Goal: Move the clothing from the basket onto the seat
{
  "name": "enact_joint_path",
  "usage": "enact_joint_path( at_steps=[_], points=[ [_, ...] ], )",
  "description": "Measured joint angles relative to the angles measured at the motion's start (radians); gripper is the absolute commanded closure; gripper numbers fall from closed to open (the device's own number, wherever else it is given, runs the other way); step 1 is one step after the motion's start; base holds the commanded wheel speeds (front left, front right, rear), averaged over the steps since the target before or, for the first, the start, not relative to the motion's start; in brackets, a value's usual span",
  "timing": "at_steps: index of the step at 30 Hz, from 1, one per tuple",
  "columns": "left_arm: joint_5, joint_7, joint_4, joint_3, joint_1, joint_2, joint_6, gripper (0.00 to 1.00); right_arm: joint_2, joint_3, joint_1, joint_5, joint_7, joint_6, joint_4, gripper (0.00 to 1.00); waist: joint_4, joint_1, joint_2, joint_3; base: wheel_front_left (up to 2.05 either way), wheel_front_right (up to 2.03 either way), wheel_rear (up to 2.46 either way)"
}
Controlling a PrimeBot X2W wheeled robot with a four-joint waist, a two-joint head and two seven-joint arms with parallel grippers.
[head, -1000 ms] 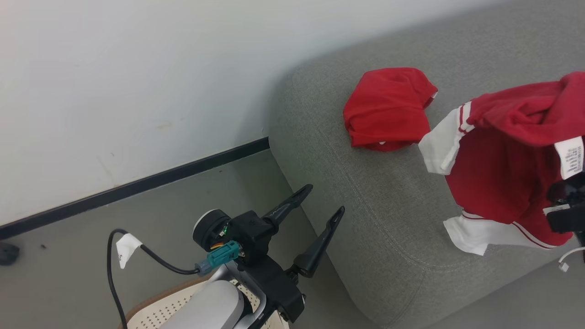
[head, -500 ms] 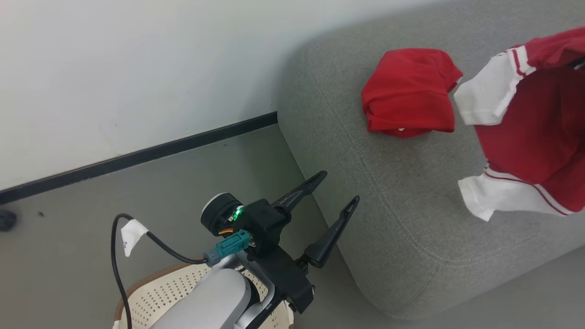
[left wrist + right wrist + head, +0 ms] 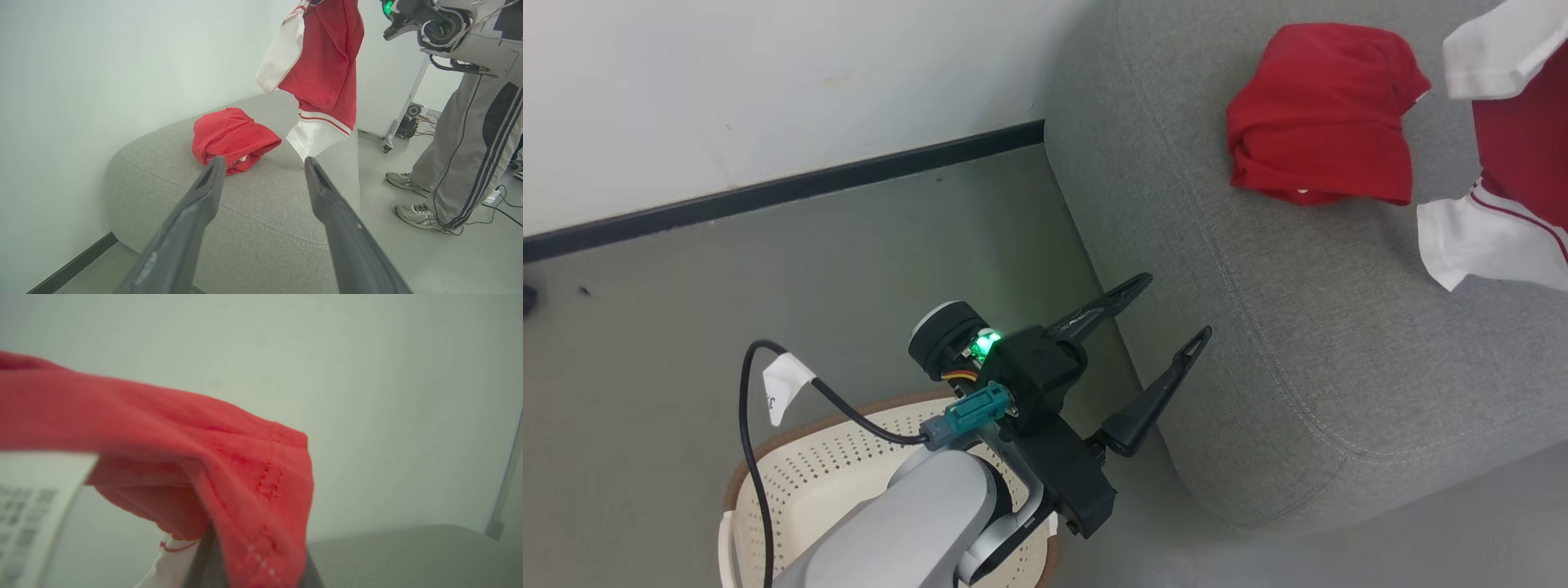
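grey floor (image 3: 686, 367) under a white wall. nearest, the basket (image 3: 792, 457) looks emptied where visible; the left gripper (image 3: 1176, 306) is spread wide, empty. beyond, the plain red garment (image 3: 1319, 114) lies on the seat (image 3: 1298, 343). the striped garment (image 3: 327, 61) hangs above it, pinched in the right gripper (image 3: 255, 571), probably only needing release.

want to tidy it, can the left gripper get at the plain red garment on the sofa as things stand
Probably yes. The left gripper is open, empty and aimed at the plain red garment, with bare grey sofa between. The white-trimmed red garment hangs to one side, not across that path.
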State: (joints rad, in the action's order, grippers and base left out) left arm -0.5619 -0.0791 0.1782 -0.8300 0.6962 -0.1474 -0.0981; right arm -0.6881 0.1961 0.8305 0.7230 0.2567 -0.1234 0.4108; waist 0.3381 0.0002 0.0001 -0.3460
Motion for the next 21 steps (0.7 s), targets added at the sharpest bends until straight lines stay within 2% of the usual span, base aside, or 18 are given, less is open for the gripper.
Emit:
enact_joint_path(
  at_steps=[5,12,21],
  points=[
    [0.003,0.019,-0.008,-0.01,0.018,-0.001,0.0,0.0,-0.048,0.012,0.064,0.003,0.0,0.0,0.034,1.0,-0.017,0.0,0.0,-0.051,0.0,0.0,0.0],
    [0.014,0.034,-0.028,-0.009,0.061,-0.002,0.0,0.0,-0.116,-0.031,0.195,0.021,0.0,0.0,0.1,1.0,-0.046,0.0,0.0,-0.128,0.0,0.0,0.0],
    [0.018,0.042,-0.04,-0.005,0.102,-0.009,-0.007,0.0,-0.132,0.012,0.247,-0.007,0.0,0.0,0.186,1.0,-0.088,0.0,0.0,-0.224,0.0,0.0,0.0]
  ],
)
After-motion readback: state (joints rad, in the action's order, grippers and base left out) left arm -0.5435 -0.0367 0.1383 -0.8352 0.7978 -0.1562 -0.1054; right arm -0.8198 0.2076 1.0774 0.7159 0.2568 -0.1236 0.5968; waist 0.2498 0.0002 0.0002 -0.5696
